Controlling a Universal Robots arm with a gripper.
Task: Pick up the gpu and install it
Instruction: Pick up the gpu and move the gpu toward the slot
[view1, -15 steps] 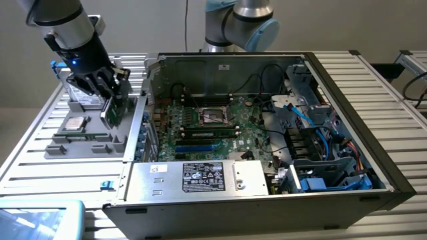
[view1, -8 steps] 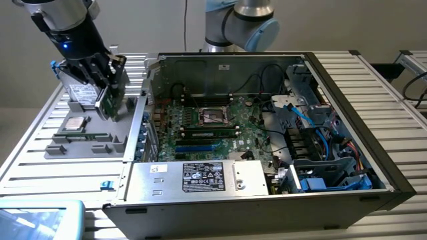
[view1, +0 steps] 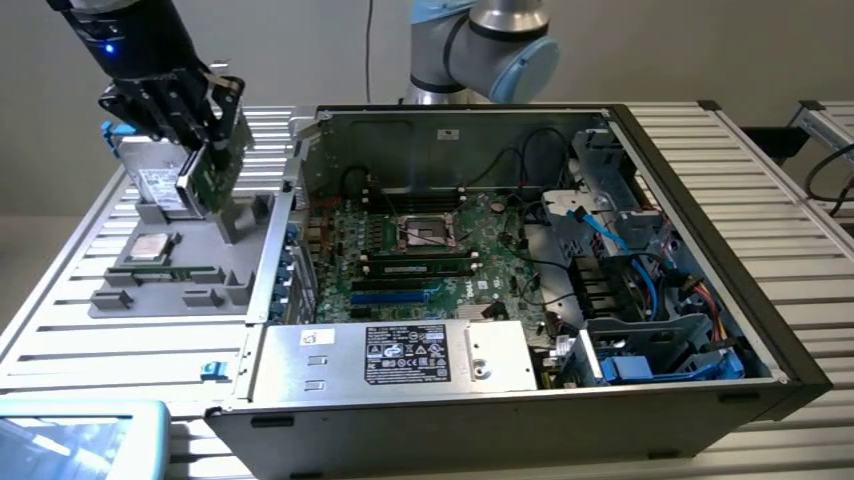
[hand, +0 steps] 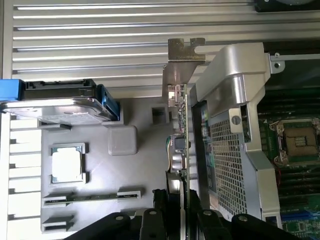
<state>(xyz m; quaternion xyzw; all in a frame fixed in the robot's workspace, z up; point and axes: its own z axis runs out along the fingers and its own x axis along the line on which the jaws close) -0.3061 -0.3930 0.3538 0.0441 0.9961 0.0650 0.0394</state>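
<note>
- Grips the gpu (view1: 211, 182) in the claw (view1: 198, 135), closed on the card with dark fingers (hand: 159, 202) on either flat face.
- Holds the card upright and edge-on at the exterior view's left, over the grey tray (view1: 200, 298) and just beside the outer wall of the open computer case (view1: 694, 250).
- Cannot tell whether the card's lower edge hangs clear of the tray or touches it.
- Seen from the wrist: thin green board edge running away from the claw, ending in the silver bracket (hand: 184, 52) at the far end, close along the case's perforated metal corner (hand: 227, 150).
- In the tray: a silver hard drive (view1: 160, 190) with a white label, standing beside the held card; a square processor chip (view1: 150, 245) in its pocket; a long narrow memory stick (view1: 167, 270) lying near the chip.
- Inside the case: green motherboard (view1: 441, 250) with its bare processor socket (view1: 427, 232), and a power supply (view1: 400, 355) along the near edge.
- Under everything: a slatted aluminium desk (view1: 80, 330), carrying tray and case side by side.
</note>
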